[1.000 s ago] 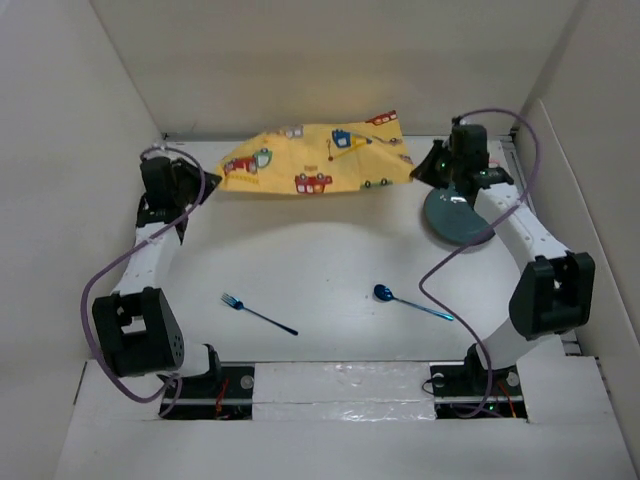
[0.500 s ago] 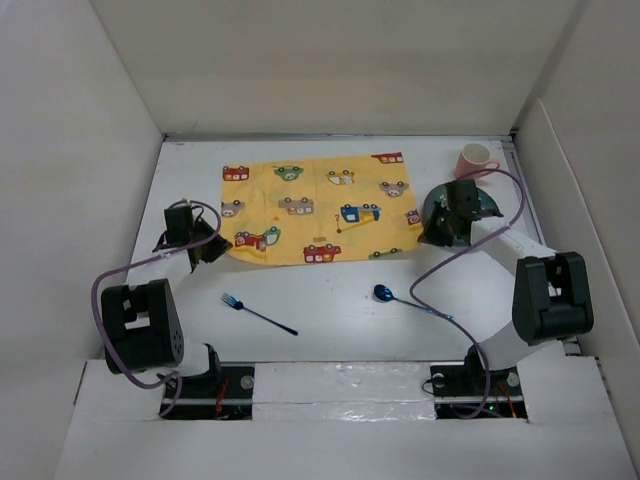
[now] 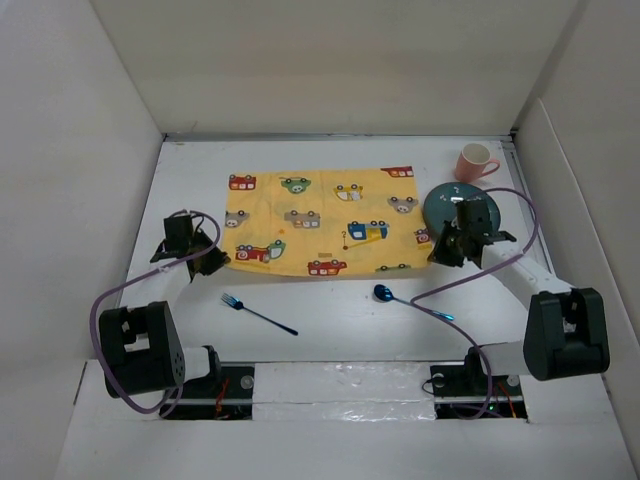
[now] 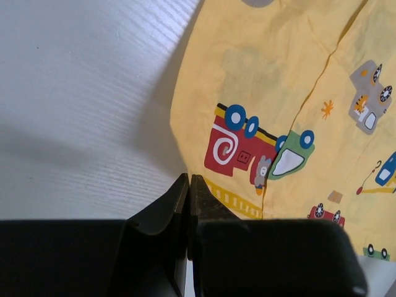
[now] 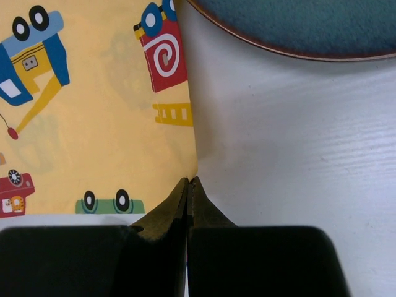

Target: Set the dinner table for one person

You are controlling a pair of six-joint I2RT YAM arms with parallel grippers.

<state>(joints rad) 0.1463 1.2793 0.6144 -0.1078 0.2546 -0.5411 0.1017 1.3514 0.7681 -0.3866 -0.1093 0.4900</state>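
The yellow cartoon-print placemat (image 3: 320,220) lies spread flat on the white dinner table (image 3: 330,300). My left gripper (image 3: 218,258) is shut on the placemat's near left corner (image 4: 189,179). My right gripper (image 3: 432,250) is shut on its near right corner (image 5: 190,179). A dark teal plate (image 3: 460,210) sits just right of the placemat and shows in the right wrist view (image 5: 297,25). A pink cup (image 3: 476,162) stands behind the plate. A blue fork (image 3: 258,314) and a blue spoon (image 3: 408,300) lie near the front.
White panels wall the table on the left, back and right. The arm bases sit at the near edge. Purple cables loop beside both arms.
Both grippers have pulled the placemat toward the near side and spread it flat from being held up in the air at the back. The plate and cup are now uncovered.
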